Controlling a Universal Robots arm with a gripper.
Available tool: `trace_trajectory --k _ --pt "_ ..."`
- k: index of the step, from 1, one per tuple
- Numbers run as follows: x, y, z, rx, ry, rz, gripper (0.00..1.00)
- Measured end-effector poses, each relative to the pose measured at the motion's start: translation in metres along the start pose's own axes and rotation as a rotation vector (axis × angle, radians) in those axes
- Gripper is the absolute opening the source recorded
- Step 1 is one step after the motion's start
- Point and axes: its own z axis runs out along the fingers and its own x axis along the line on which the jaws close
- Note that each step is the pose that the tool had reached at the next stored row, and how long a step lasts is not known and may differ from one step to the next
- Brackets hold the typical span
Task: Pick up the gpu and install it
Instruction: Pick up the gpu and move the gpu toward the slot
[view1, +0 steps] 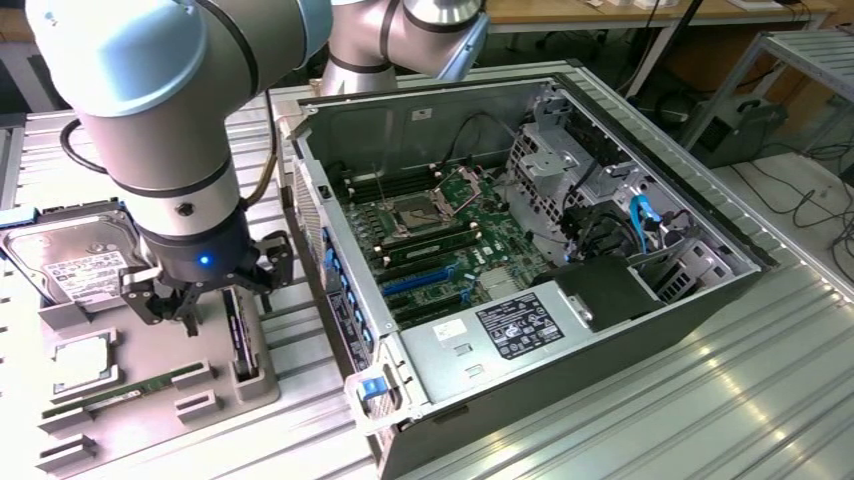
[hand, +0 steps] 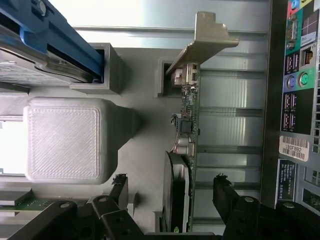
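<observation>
A white barcode sticker (hand: 294, 148) on the case's rear panel (hand: 300, 70) carries a code that seems to read "1BGFB82". The dark label (hand: 286, 180) just beside it has pale print too small to read. The same goes for the black power supply label (view1: 521, 324) at the case's near end, the white hard drive label (view1: 83, 270) at the exterior view's left, and the chip markings on the gpu (hand: 187, 115).

Ribbed aluminium tabletop (view1: 747, 380), glare streaks across it. Wooden desk (view1: 587, 14) along the back. Pale floor (view1: 781, 175) at the exterior view's right, loose cables (view1: 811, 205), grey metal rack (view1: 801, 50).
</observation>
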Motion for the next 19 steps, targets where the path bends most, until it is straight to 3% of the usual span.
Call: trace_trajectory --k 4,5,7,8,11,14,19 --pt "0.0001 -0.0014 0.0025 -0.0002 -0.0003 0.0 0.77" --pt "0.0001 -0.0017 0.003 -0.0001 -0.0001 0.0 0.71" --pt "-0.0001 -0.0019 0.0038 0.0001 0.0 0.0 0.71" --pt "-0.0001 -0.0019 0.0041 0.0001 0.0001 0.0 0.63" --pt "-0.0002 -0.0022 0.0045 0.0 0.0 0.0 0.62" --pt "-0.0011 -0.0023 0.0049 -0.0002 -0.0003 0.002 0.48" --pt "-0.0028 -0.0023 0.005 -0.0001 -0.0004 0.008 0.48"
